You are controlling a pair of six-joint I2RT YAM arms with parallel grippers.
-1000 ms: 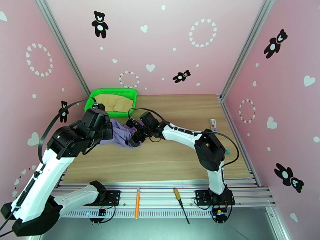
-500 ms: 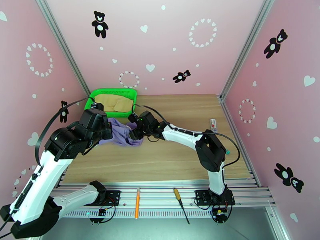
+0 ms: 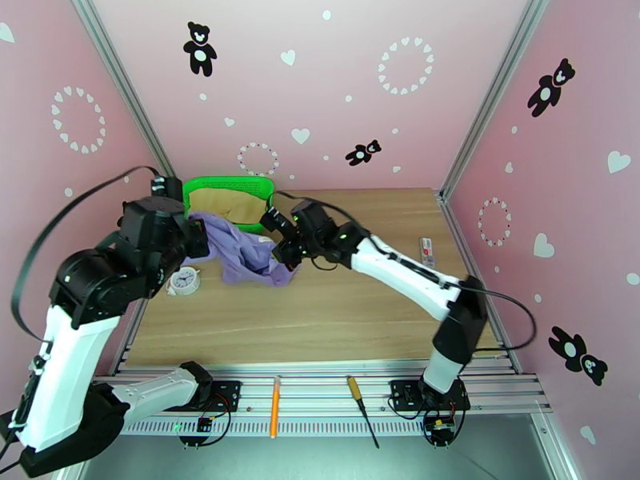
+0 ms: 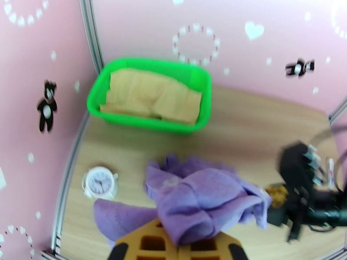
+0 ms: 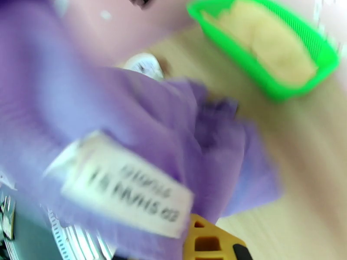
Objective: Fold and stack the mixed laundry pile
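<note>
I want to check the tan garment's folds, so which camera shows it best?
The left wrist view: the tan garment lies in full view in the green basket, fairly sharp. The top external view shows it smaller; the right wrist view shows it blurred.

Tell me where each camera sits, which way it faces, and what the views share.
Top external: above and behind the bases, looking down the table; both arms, left gripper and right gripper at the purple shirt.
Left wrist: above the shirt, facing the green basket and back wall; own fingers at the bottom edge.
Right wrist: close against the shirt, blurred, facing the basket; own finger at the bottom.
Shared: shirt, basket, white clock.
</note>
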